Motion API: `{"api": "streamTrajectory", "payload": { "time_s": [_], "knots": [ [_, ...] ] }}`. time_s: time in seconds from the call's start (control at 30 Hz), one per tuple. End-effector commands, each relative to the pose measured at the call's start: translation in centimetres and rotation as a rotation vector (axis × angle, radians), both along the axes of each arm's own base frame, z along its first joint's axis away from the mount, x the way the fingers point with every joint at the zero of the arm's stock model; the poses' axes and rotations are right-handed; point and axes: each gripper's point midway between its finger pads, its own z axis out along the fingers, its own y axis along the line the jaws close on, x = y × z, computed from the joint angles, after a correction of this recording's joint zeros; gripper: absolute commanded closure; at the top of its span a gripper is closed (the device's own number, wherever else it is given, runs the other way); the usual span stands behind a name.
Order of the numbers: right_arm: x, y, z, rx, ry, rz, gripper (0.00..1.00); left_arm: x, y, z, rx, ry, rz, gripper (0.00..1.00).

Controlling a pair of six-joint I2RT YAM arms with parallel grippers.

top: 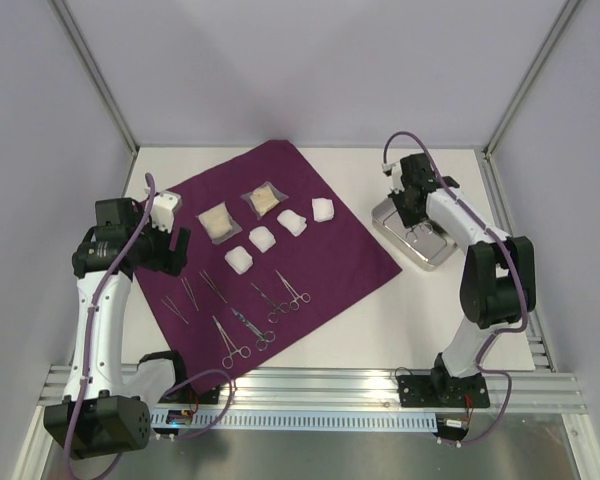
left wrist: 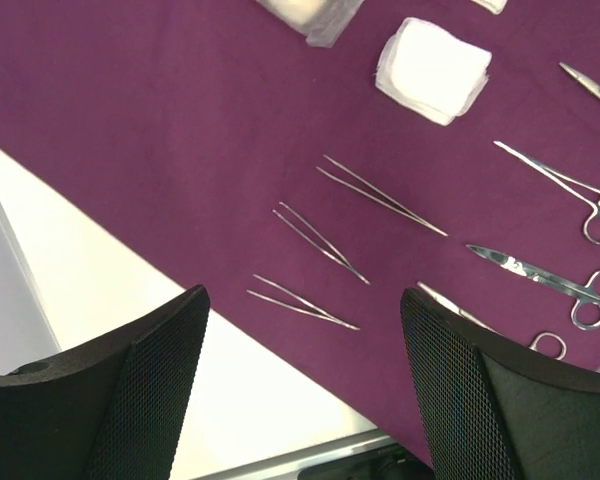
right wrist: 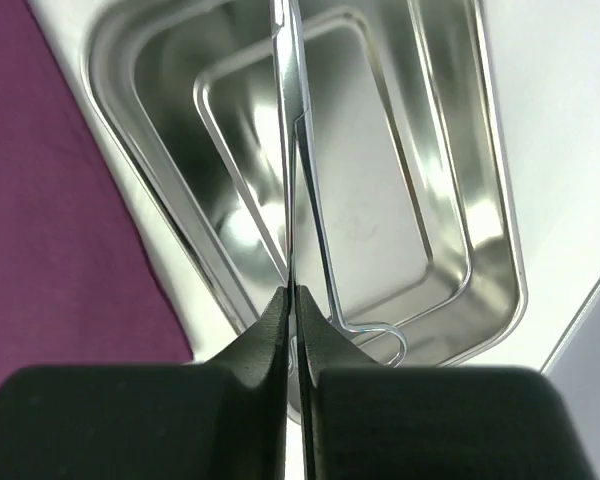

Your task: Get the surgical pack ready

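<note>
A dark-purple cloth (top: 310, 215) lies on the table with several white gauze pads (top: 263, 238), two tan packets (top: 218, 222) and several steel forceps (top: 263, 298) and tweezers (left wrist: 306, 302) on it. A shiny steel tray (top: 432, 250) stands on the table right of the cloth. My right gripper (right wrist: 292, 305) is shut on a steel forceps (right wrist: 298, 150) and holds it over the tray (right wrist: 160, 190). My left gripper (left wrist: 300, 340) is open and empty above the cloth's left edge (left wrist: 180, 150), near the tweezers.
Metal frame posts stand at the back corners. An aluminium rail (top: 310, 385) runs along the near table edge. Bare white table (top: 380, 320) lies between the cloth and the tray. A gauze pad (left wrist: 432, 70) shows in the left wrist view.
</note>
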Motion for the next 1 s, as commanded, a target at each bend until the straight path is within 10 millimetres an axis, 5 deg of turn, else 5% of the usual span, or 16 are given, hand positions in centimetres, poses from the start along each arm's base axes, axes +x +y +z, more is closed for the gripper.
{"api": "streamTrajectory", "payload": {
  "time_s": [0.0, 0.2, 0.47, 0.97],
  "knots": [
    [0.0, -1.0, 0.1, -0.037, -0.025, 0.088, 0.99, 1.1, -0.8, 1.7, -0.046, -0.06, -0.029, 0.14],
    [-0.6, -4.4, -1.9, -0.076, 0.033, 0.079, 1.0, 1.1, -1.2, 1.3, -0.058, -0.057, -0.05, 0.14],
    [-0.3, -4.4, -4.7, -0.114, 0.067, 0.237, 0.99, 1.2, -1.3, 0.9, -0.063, -0.048, -0.057, 0.14],
    [-0.2, -4.7, -7.9, -0.09, 0.147, 0.253, 0.98, 1.5, -1.0, 1.3, -0.052, -0.052, -0.05, 0.14]
  ]
}}
